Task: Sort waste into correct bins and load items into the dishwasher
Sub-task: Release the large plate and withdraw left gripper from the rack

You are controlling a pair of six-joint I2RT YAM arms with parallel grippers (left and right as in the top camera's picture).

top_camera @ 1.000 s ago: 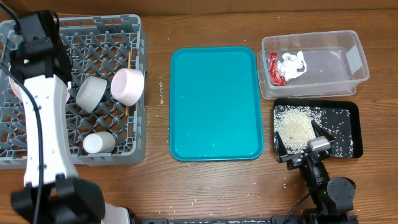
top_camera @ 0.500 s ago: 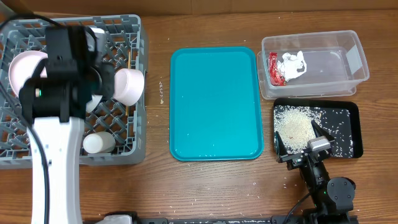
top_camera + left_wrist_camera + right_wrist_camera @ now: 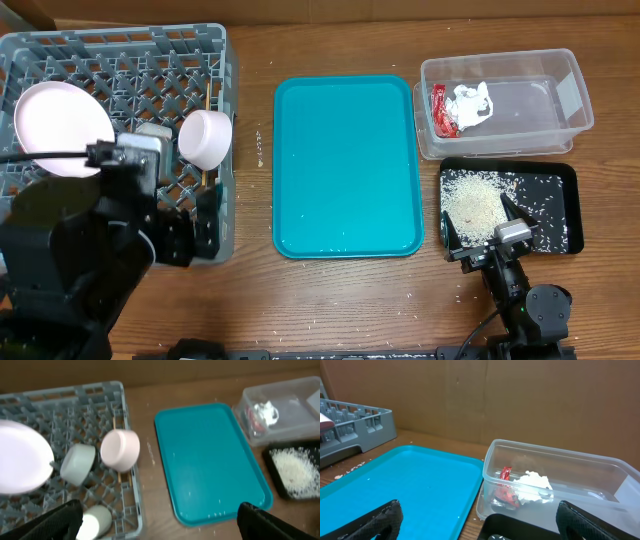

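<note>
Teal tray (image 3: 347, 165) sits mid-counter between rack (image 3: 120, 60) and tub (image 3: 570, 100); the left arm (image 3: 70, 270) hides the rack's near corner. The left gripper (image 3: 160, 509) and right gripper (image 3: 479, 510) both gape.

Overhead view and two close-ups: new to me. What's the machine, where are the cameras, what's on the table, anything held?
Two robot arms at a table. One camera looks down from above; one sits on each wrist, its dark fingers at the bottom corners. A grey dish rack holds a plate and bowls. Right of it: a teal tray, a clear tub with red wrapper and tissue, a black tray of rice. Left gripper and right gripper are open, holding nothing.
</note>
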